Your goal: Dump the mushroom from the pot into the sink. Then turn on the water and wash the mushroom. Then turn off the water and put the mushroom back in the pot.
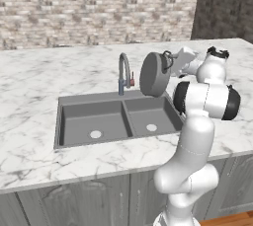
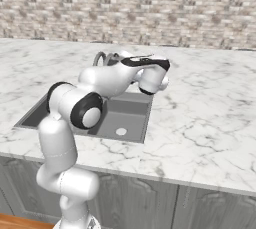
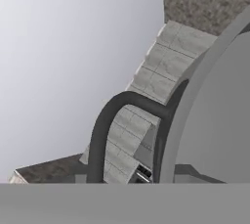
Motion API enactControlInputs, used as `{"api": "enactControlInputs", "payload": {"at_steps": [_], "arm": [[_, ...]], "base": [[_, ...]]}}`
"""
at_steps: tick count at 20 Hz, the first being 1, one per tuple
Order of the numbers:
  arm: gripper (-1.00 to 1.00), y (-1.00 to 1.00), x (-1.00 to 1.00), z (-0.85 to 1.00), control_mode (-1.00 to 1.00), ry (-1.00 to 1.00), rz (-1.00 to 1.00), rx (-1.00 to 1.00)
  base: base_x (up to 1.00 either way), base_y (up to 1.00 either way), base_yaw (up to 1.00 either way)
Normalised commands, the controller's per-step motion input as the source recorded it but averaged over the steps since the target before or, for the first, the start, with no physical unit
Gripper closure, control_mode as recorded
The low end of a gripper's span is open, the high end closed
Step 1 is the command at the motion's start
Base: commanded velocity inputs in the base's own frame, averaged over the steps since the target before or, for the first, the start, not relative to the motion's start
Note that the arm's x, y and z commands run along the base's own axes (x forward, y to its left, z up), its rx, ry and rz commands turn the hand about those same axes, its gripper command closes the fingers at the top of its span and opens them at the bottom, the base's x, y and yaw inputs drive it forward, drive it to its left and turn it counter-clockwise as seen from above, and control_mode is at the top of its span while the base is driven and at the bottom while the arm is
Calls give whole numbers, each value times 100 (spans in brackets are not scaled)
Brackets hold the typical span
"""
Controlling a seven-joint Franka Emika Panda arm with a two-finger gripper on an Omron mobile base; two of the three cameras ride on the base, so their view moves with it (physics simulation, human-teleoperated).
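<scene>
Closest to the hand camera, the pot's loop handle (image 3: 105, 135) curves up right at the fingers, with the pot (image 1: 154, 74) wall rising beside it. From the left base camera the gripper (image 1: 170, 62) holds that handle, jaws partly closed on it, and the pot hangs tipped on edge, its flat bottom showing, above the right basin of the sink (image 1: 69, 116), just to the right of the faucet (image 1: 123, 72). No mushroom can be made out in either basin, so whether it has dropped cannot be told. Judging by this, the dumping step is underway; water, washing and returning the mushroom all remain.
</scene>
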Motion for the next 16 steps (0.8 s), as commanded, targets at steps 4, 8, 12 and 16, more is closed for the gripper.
{"api": "enactControlInputs", "payload": {"at_steps": [4, 8, 12, 16], "arm": [[100, -19, 20, 0, -100, 0, 0, 13], [100, -16, 27, 0, -100, 0, 0, 13], [100, -11, 34, 0, -100, 0, 0, 12], [100, -4, 36, 0, -100, 0, 0, 10]], "base": [[0, 0, 0], [0, 0, 0], [0, 0, 0], [0, 0, 0]]}}
